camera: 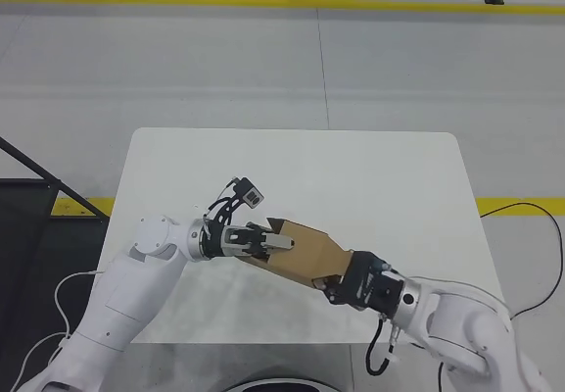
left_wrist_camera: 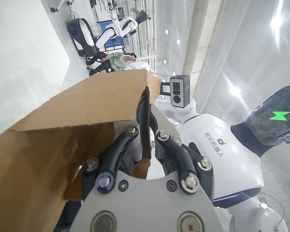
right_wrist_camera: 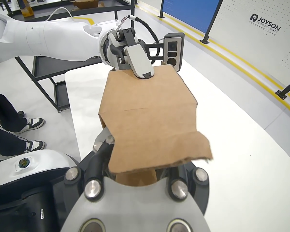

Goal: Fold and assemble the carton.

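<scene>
Gripping carton (camera: 306,252) at both ends over bench (camera: 380,176): clamped on one flap by left gripper (camera: 278,240), grasped at opposite end by right gripper (camera: 345,281).

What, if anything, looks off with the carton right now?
On the carton, the flap edge beside the right gripper is ragged and wavy, as if torn, not cleanly cut. The corner above the left gripper also looks frayed.

Logo lettering on white wall panel (right_wrist_camera: 261,34), same logo on blue panel (right_wrist_camera: 193,1)
</scene>
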You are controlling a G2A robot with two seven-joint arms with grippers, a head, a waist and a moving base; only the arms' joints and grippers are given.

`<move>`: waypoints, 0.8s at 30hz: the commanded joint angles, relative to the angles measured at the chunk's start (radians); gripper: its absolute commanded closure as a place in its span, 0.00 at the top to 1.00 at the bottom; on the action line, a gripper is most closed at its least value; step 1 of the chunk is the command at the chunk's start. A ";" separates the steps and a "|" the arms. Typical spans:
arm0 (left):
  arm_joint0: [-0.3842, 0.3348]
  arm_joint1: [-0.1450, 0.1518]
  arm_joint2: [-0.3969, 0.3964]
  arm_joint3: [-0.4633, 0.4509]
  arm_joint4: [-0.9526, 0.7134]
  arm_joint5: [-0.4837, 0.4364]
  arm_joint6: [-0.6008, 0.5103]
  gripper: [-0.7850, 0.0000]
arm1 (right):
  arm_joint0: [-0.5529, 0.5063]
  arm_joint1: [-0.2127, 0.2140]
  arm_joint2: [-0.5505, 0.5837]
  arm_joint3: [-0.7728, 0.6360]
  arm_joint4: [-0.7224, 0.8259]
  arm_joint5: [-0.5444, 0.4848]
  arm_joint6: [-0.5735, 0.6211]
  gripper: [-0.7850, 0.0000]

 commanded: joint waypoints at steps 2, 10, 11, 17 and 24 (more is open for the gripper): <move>0.000 0.000 -0.001 0.001 0.000 0.000 -0.001 0.00 | 0.011 -0.001 -0.006 0.005 0.016 -0.003 0.015 0.40; -0.001 0.000 -0.001 0.002 -0.001 0.001 -0.006 0.00 | 0.035 -0.003 -0.021 0.016 0.046 0.005 0.049 0.42; -0.001 0.000 -0.001 0.002 -0.001 0.002 -0.006 0.00 | 0.038 -0.003 -0.023 0.019 0.049 0.006 0.054 0.42; 0.000 0.000 -0.003 0.002 -0.001 -0.001 -0.008 0.00 | 0.050 -0.004 -0.027 0.029 0.075 0.005 0.068 0.43; 0.001 0.001 -0.007 0.004 -0.002 -0.003 -0.007 0.00 | 0.041 0.000 -0.001 0.037 0.111 -0.014 0.061 0.45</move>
